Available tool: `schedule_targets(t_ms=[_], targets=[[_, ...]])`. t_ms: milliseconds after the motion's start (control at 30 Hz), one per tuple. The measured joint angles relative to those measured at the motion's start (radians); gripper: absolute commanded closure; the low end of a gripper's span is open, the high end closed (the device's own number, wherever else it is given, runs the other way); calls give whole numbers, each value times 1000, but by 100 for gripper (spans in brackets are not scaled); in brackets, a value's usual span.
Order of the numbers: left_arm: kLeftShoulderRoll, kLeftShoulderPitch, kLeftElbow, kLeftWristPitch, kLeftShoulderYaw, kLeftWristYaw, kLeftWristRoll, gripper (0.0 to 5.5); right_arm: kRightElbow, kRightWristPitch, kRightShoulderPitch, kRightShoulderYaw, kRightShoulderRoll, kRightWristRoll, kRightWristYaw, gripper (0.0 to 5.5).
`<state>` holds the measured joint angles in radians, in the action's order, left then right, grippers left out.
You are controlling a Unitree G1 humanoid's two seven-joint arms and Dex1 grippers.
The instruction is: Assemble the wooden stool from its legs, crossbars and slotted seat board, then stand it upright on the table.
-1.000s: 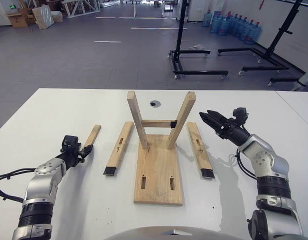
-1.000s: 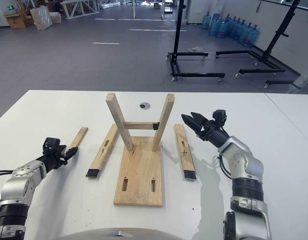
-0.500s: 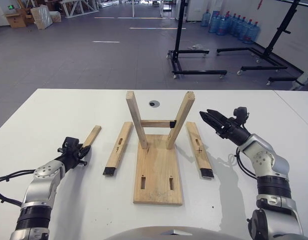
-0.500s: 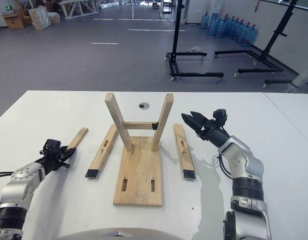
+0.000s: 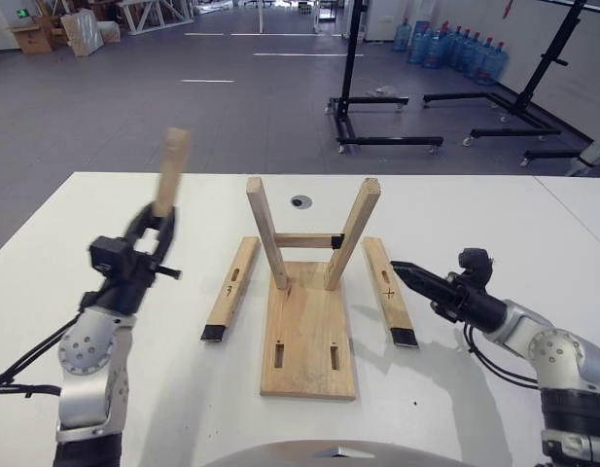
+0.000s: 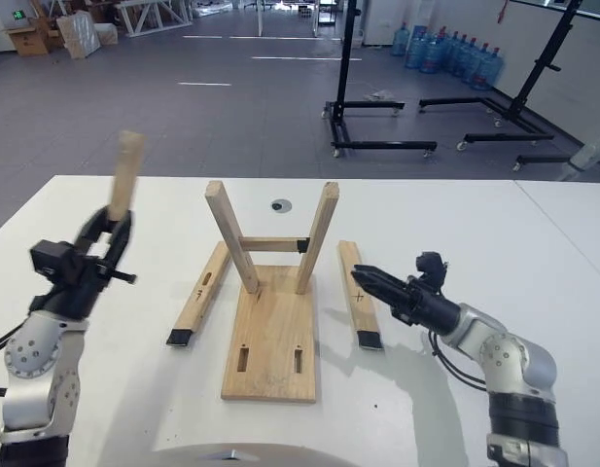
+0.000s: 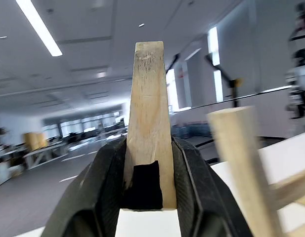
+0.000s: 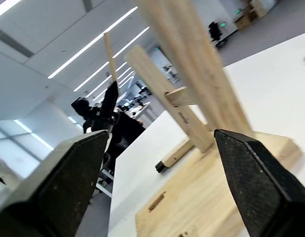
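The slotted seat board lies flat at the middle of the white table, a pale rectangular plank with visible grain. Its two far slots hold two square-section legs: the left standing leg and the right standing leg lean toward each other at the base and are joined by the fitted crossbar, which has a black end. Two rectangular slots show at the board's near end.

The left loose leg and the right loose leg lie flat on either side of the board, each slotted and capped black at its near end.

The left gripper is raised over the table's left side, jaws clamped on the lower end of the loose crossbar, a short stick with a black lower end, held nearly upright. The right gripper hangs low over the right loose leg, jaws spread wide with nothing between them; contact cannot be told.

A round hole sits beyond the legs. Black wheeled stands and water bottles occupy the grey floor behind.
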<state>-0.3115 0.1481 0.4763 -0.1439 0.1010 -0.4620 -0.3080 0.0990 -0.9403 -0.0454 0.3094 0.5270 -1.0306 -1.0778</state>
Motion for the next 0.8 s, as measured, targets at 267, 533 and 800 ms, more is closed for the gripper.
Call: schedule_targets(t_ms=[267,533,800], targets=[[-67,-20,10,30,-164,-82,125,424,85,6,-184,-23,-245,-132,361,155],[-81,-100,-167,-45,-217,-115,210,424,22,38,-243,-130,-401,-141,459,155],[-89,-182,-250,-66,-243,-135,241,424,-96,105,-322,-172,-501,-107,459,225]])
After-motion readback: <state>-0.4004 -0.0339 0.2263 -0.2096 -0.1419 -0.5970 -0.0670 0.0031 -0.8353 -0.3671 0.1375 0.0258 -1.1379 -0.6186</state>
